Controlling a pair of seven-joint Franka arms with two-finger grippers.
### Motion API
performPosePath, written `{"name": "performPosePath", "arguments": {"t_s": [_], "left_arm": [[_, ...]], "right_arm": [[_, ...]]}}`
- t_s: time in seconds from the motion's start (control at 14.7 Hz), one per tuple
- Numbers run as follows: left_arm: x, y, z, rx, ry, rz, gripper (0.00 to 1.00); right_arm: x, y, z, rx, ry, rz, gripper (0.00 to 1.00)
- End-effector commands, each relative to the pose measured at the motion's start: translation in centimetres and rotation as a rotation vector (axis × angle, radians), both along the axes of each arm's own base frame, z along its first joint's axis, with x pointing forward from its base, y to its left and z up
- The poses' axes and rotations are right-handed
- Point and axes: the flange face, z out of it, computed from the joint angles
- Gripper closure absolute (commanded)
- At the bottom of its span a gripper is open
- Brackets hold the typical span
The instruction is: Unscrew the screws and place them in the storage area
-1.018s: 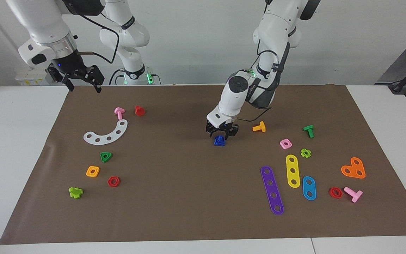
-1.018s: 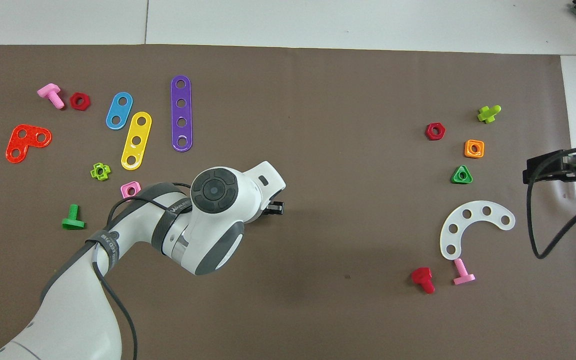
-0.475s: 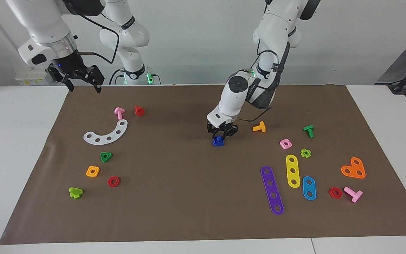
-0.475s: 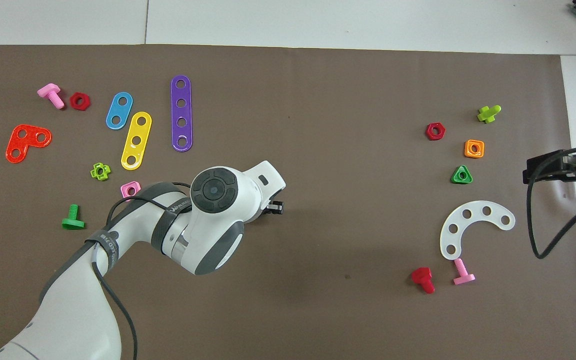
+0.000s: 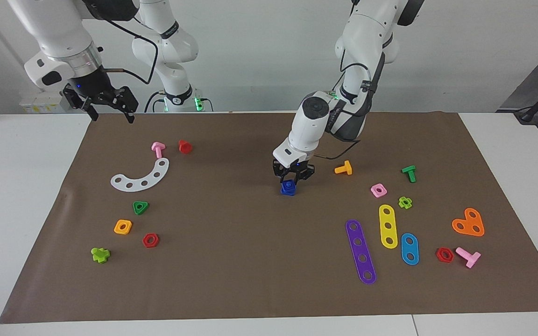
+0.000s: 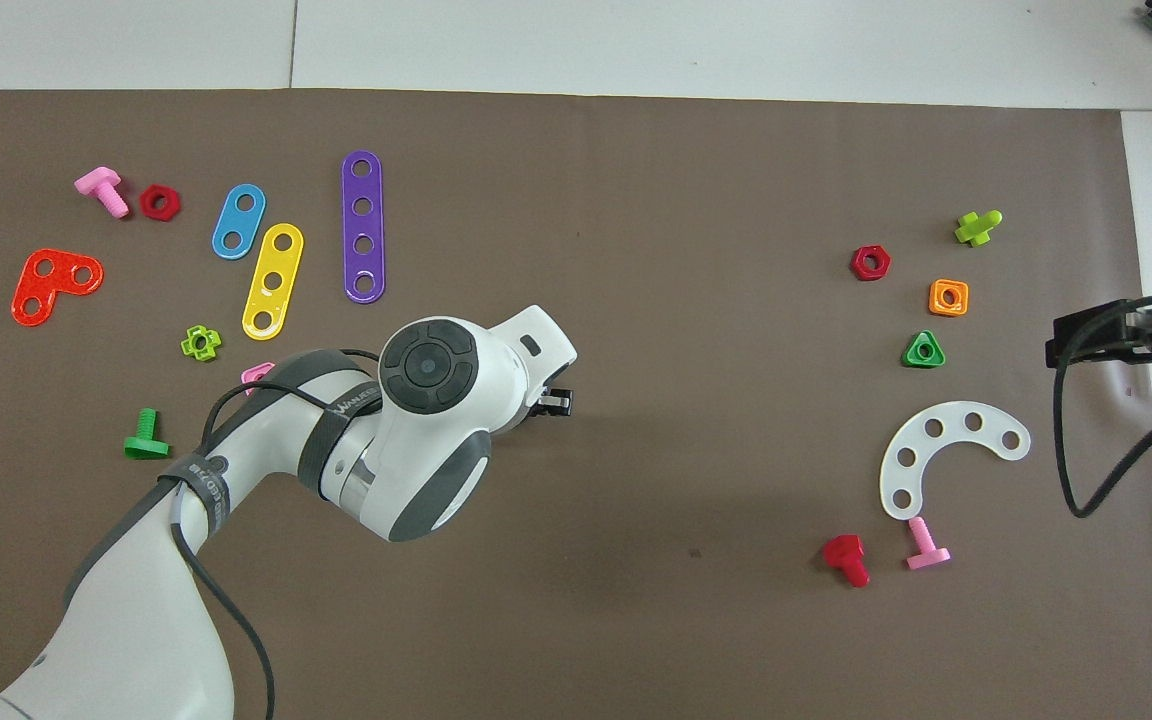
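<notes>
Around: I see an orange bolt (image 5: 343,168) near the blue screw (image 5: 288,187), toward the left arm's end.
In the way: my left arm hides the screw from above.
Screw: dark blue, mid tabletop (image 5: 250,280).
Left end effector (image 5: 293,176): right over the screw; grip unclear.
Right end effector (image 5: 108,108): waits, fingers apart, holding nothing.

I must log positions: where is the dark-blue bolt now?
In the facing view the dark-blue bolt sits mid-mat, directly under the left hand, beside the orange bolt.
</notes>
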Motion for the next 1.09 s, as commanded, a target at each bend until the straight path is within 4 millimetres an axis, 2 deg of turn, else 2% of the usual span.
{"name": "performPosePath", "arguments": {"t_s": [0.0, 0.34, 0.61, 0.81, 1.02], "left_arm": [[-0.4, 0.3, 3.0, 0.038, -0.019, 0.007, 0.59], [-0.6, 1.3, 5.2, 0.060, -0.030, 0.016, 0.58], [0.5, 4.7, 5.9, 0.099, -0.014, 0.030, 0.58], [1.8, 8.5, 5.1, 0.123, -0.009, 0.040, 0.58], [2.7, 12.1, 4.0, 0.136, -0.017, 0.026, 0.58]], "right_arm": [[-0.5, 0.0, 0.0, -0.003, -0.017, -0.010, 0.00], [-0.5, 0.1, -0.2, -0.003, -0.019, -0.009, 0.00], [-0.3, 0.4, -0.3, 0.003, -0.026, 0.001, 0.00], [0.4, 2.9, -1.1, 0.006, -0.038, 0.081, 0.00], [1.4, 7.5, -3.5, 0.011, -0.100, 0.156, 0.00]]}}
